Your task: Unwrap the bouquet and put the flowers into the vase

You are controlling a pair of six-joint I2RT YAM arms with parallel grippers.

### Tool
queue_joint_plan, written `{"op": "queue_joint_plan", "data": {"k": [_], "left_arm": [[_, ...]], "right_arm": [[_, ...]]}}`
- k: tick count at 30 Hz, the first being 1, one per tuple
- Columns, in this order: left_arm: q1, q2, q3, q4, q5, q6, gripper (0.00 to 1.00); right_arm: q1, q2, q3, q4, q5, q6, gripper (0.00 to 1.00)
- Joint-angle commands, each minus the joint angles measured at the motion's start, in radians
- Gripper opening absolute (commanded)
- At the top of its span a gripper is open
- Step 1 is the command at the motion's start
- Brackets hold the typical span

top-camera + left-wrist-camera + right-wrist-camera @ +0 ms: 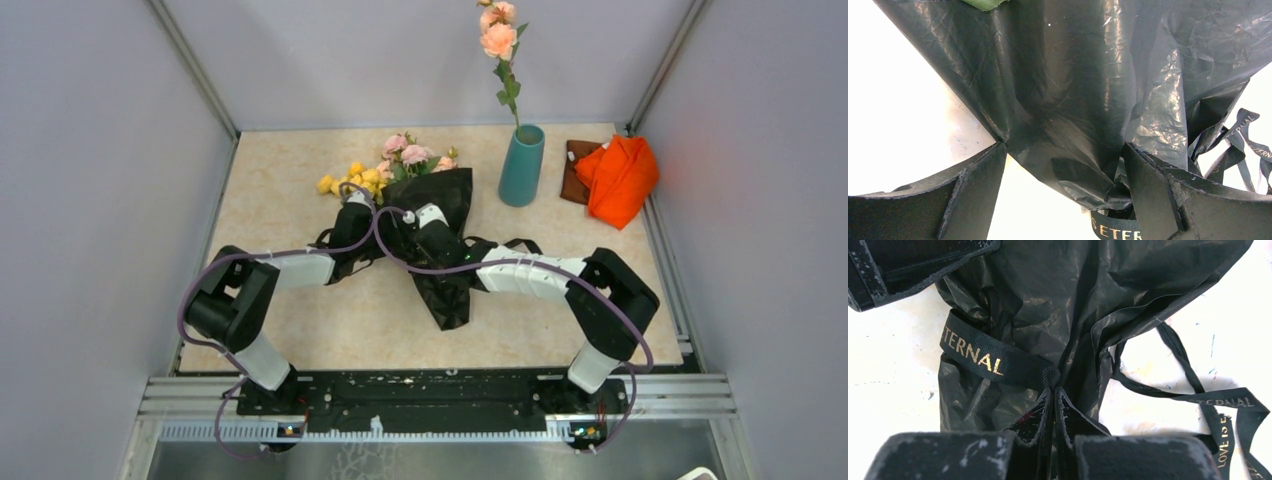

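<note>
- Bouquet (447,195): lies flat near the middle of the table (290,335), with its pink and yellow flowers (395,165) pointing to the far side. The glossy black wrapping sheet (1068,75) is not yet opened.
- Right gripper (1053,396): jaws pressed together, the tips pinching the black ribbon (978,356) where its lettered band crosses the gathered neck of the sheet. Whether a fold of sheet is caught in the pinch too cannot be told.
- Left gripper (1064,150): jaws spread wide, one finger on each side of a left corner of the wrapping, near the flowers. It holds nothing.
- Vase (521,168): teal and upright, to the right of the bouquet and apart from it. A tall peach rose (498,40) stands in it, and an orange cloth (620,178) lies just beyond.
- Hazard 1: nothing pins the bouquet, so a pull on the ribbon would likely drag the whole bunch rather than loosen the tie.
- Hazard 2: the pinch sits on the band, not on a loose ribbon tail (1220,405). Pulling there may tighten the knot, or the smooth ribbon may slip out.
- Hazard 3: if sheet is caught with the ribbon, it may tear.
- Hazard 4: a sweep to the right could topple the slim vase.
</note>
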Motion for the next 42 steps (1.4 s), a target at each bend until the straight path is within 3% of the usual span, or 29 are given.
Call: {"op": "queue_joint_plan", "data": {"k": [1,10,19,25,32,33,36,39,42], "left_arm": [[-0.003,-0.015,-0.010,0.000,-0.001,0.010,0.93],[-0.003,-0.012,-0.005,0.001,0.003,0.010,0.93],[-0.003,-0.013,-0.006,-0.002,0.004,0.011,0.93],[-0.002,-0.016,0.002,-0.006,0.004,0.009,0.93],[-0.003,-0.051,0.006,-0.022,0.003,0.011,0.93],[-0.004,-0.064,0.007,-0.027,0.002,0.011,0.93],[-0.003,-0.126,0.004,-0.051,0.002,0.016,0.94],[-0.004,-0.217,0.000,-0.082,-0.005,0.035,0.95],[-0.005,-0.308,0.013,-0.141,-0.010,0.057,0.96]], "right_arm": [[0.001,-0.040,0.051,-0.011,0.047,-0.013,0.00],[-0.049,-0.196,0.058,-0.068,0.087,-0.020,0.00],[-0.280,-0.420,0.006,-0.137,0.041,-0.029,0.00],[-0.476,-0.540,0.098,-0.280,0.020,0.006,0.00],[-0.529,-0.549,0.128,-0.345,0.048,-0.004,0.00],[-0.528,-0.538,0.114,-0.343,0.043,-0.003,0.03],[-0.529,-0.515,0.071,-0.322,0.028,0.017,0.30],[-0.528,-0.528,0.015,-0.268,-0.017,0.037,0.47],[-0.528,-0.522,-0.023,-0.223,-0.085,0.054,0.54]]}}
